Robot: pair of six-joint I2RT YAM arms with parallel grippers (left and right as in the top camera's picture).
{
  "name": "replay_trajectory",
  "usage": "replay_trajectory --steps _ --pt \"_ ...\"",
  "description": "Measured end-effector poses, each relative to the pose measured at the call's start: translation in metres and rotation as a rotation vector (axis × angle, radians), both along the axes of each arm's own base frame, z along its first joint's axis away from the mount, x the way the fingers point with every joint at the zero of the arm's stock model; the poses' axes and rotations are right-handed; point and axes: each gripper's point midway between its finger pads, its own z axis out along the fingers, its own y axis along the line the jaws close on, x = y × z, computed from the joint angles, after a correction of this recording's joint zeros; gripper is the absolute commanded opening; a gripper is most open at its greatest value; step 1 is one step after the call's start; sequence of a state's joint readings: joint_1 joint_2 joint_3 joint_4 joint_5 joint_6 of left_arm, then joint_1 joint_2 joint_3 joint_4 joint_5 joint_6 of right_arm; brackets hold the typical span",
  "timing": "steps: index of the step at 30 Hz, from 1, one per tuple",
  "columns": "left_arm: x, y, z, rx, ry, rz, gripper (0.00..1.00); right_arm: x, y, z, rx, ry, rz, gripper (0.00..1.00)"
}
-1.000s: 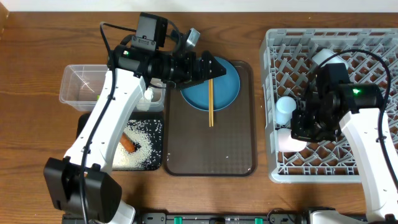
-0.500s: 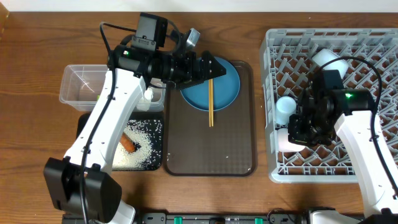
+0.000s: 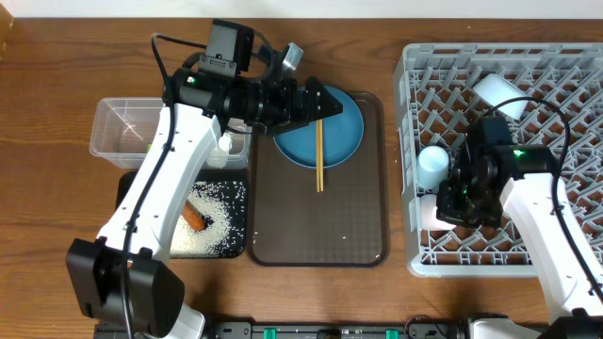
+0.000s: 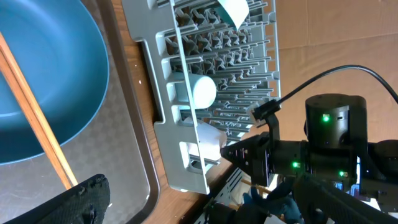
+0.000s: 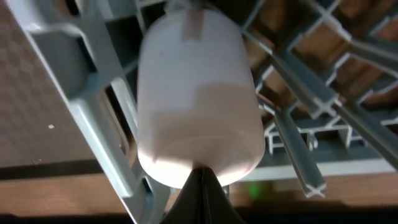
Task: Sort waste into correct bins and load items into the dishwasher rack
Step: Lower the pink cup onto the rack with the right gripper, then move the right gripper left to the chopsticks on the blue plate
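The grey dishwasher rack [image 3: 565, 75] fills the right side and holds a white bowl [image 3: 497, 90], a light-blue cup [image 3: 433, 163] and a pinkish-white cup [image 3: 426, 211]. My right gripper [image 3: 450, 203] is shut, its joined tips [image 5: 202, 180] touching the pinkish-white cup [image 5: 199, 106] lying among the pegs. My left gripper [image 3: 325, 102] hangs open and empty over the blue plate [image 3: 341, 139]; only one finger [image 4: 81, 199] shows in its wrist view. Wooden chopsticks [image 3: 319, 155] lie across the plate. Rice [image 3: 215, 221] and a carrot [image 3: 194, 217] lie in the black tray [image 3: 125, 188].
A clear tub [image 3: 127, 127] stands behind the black tray, with a scrap of white napkin [image 3: 224, 143] at its corner. The plate rests on a large brown serving tray [image 3: 320, 226]. The right arm [image 4: 323, 143] shows beyond the rack [image 4: 186, 155] in the left wrist view.
The right arm has drifted toward the rack's front-left corner, staying shut at the pinkish-white cup. The left arm has not moved.
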State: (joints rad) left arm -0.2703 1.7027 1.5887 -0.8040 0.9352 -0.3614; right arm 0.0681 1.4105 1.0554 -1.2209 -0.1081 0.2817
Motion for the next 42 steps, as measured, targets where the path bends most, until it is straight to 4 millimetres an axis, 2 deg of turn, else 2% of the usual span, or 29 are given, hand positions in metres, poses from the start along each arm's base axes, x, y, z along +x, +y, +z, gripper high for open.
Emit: replay_trajectory --steps 3,6,16,19,25,29,32,39,42 --pt "0.0 0.0 0.0 0.0 0.0 0.0 0.96 0.004 0.001 0.001 0.006 -0.016 -0.001 0.04" --pt "0.0 0.0 0.0 0.0 0.0 0.0 0.96 0.009 0.006 0.003 0.036 -0.04 0.006 0.11" --pt "0.0 0.0 0.0 0.0 0.0 0.0 0.96 0.02 0.018 0.007 0.1 -0.089 0.046 0.19" --pt "0.0 0.0 0.0 0.0 0.0 0.0 0.96 0.026 0.019 0.008 0.108 -0.116 0.063 0.25" --pt "0.0 0.0 0.0 0.0 0.0 0.0 0.96 0.041 0.023 0.01 0.125 -0.181 0.09 0.29" --pt "0.0 0.0 0.0 0.0 0.0 0.0 0.96 0.036 0.028 0.016 0.155 -0.165 0.106 0.31" --pt "0.0 0.0 0.0 0.0 0.0 0.0 0.96 0.036 0.03 0.033 0.169 -0.163 0.118 0.31" --pt "0.0 0.0 0.0 0.0 0.0 0.0 0.96 0.061 0.044 0.103 0.235 -0.31 0.176 0.32" --pt "0.0 0.0 0.0 0.0 0.0 0.0 0.96 0.068 0.054 0.116 0.252 -0.36 0.216 0.32"
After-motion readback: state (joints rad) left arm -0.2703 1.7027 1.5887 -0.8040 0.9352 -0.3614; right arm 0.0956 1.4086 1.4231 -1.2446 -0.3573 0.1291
